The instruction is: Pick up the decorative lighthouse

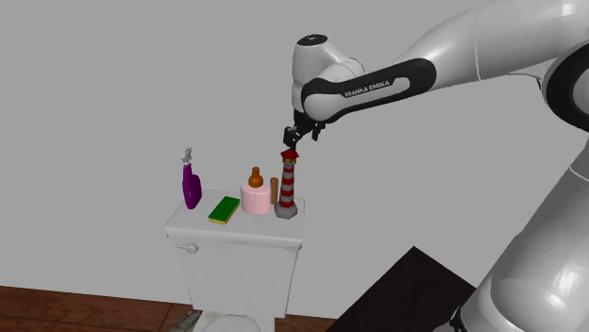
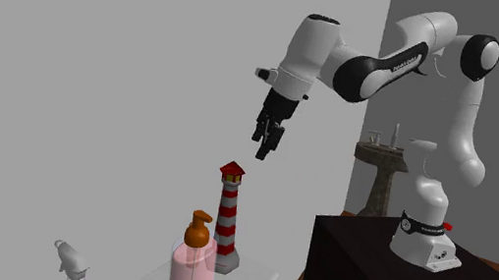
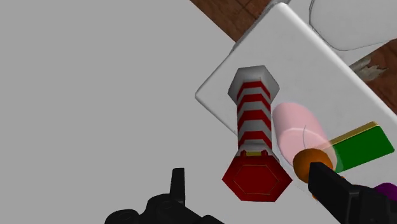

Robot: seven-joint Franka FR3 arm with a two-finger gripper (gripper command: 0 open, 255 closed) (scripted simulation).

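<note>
Grey plain wall stands behind a white toilet tank [image 1: 247, 247], and a strip of brown wooden floor [image 1: 57, 307] shows below it; on the flat lid of the tank several small things stand in a row.

At the shoulder view's left end of the row is a purple spray bottle [image 1: 192, 187]; next to it lies a green sponge [image 1: 225, 209] with a yellow edge; then comes a pink soap bottle [image 1: 255, 197] with an orange pump.

The lighthouse [image 1: 288, 185] stands upright at the shoulder view's right end of the lid, just beside the pink soap bottle, close to the corner of the lid; it has red and white stripes, a dark red top and a grey base (the base looks six-sided in the wrist view).

The black gripper [image 2: 266, 148] hangs in the air above the lighthouse, pointing down toward its red top; a clear gap shows between them in the second exterior view, so nothing touches. Its two fingers [image 3: 327, 184] stand well apart in the wrist view, released and holding nothing; the red top of the lighthouse appears between them, further away.

The white arm [image 2: 365, 75] reaches over from its dark box stand [image 2: 368, 279], which is at the second exterior view's right.
</note>
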